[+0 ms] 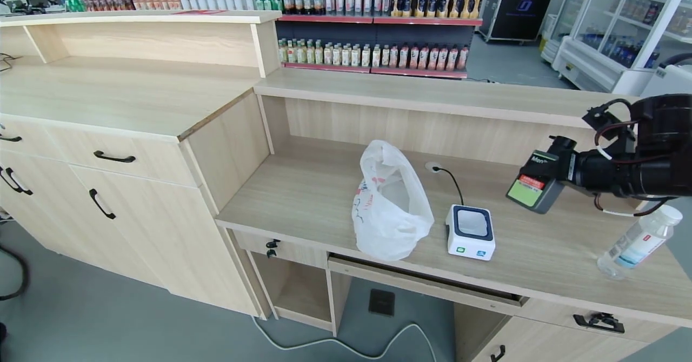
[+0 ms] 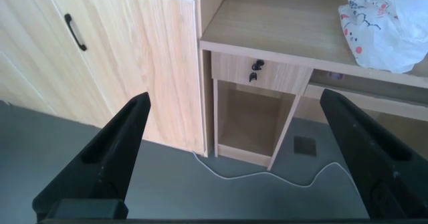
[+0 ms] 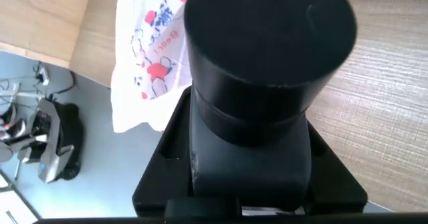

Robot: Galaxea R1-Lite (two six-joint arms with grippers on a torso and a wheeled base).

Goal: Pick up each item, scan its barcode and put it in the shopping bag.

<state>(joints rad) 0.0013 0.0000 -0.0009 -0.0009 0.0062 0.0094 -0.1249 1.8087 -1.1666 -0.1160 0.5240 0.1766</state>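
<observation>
**Right arm gripping a dark bottle beside the scanner**

The right gripper [image 1: 558, 168] is clamping tight on the dark bottle [image 1: 534, 190], holding it in the air above the counter [image 1: 303, 200]. The bottle is sitting aslant, with its black cap end toward the wrist and its green-labelled end pointing down and out. It is hanging on the robot's right of the scanner [image 1: 470, 231], near it but touching nothing below. In the right wrist view the cap is looming close to the camera, with the shopping bag [image 1: 392, 205] showing beyond it.

The bag is slumping on the counter just beside the scanner, on the scanner's left, with its mouth gaping upward.

The left gripper [image 2: 234, 97] is hanging low over the floor in front of the counter's cabinet, fingers spread wide and holding nothing.

Counting up:
- One shopping bag is sitting on the counter.
- One scanner is sitting there too, its cable running back across the counter.
- Two items are showing: the dark bottle in the right gripper, and a clear bottle [image 1: 638, 241] standing on the counter's right end, well apart from the scanner.
</observation>
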